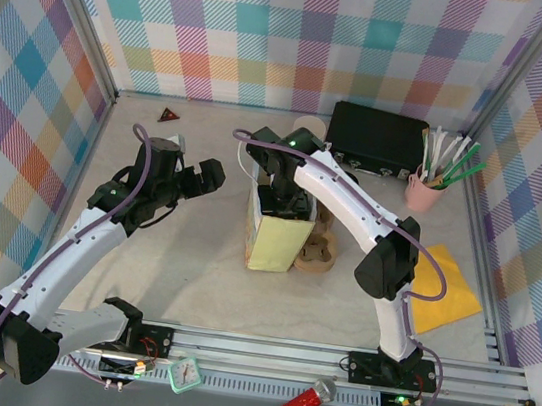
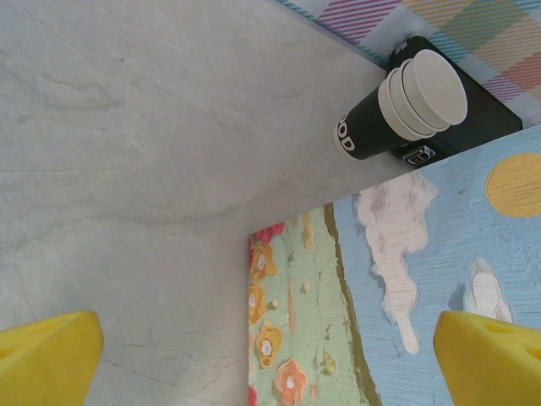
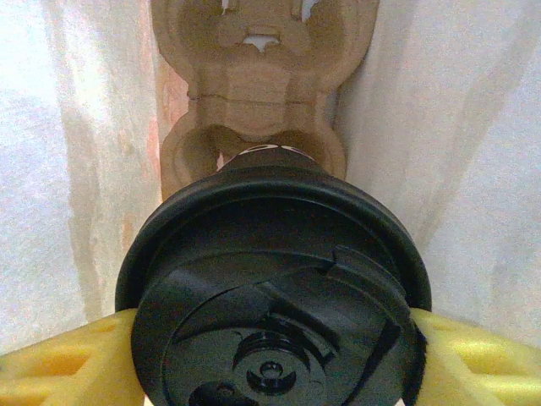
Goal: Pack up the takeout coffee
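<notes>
Right wrist view shows us the takeout coffee point(image 3: 275, 288) clamped by our right gripper point(image 3: 272, 359), between the pale walls of the paper bag point(image 3: 76, 169) and above a pulp cup carrier point(image 3: 262, 51). Our left gripper point(image 2: 266, 364) hangs spread wide, empty, beside that bag.

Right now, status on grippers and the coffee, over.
Right gripper shut on takeout coffee, inside bag, over cup carrier. Left gripper open beside bag. Nothing seen blocking the carrier.
</notes>
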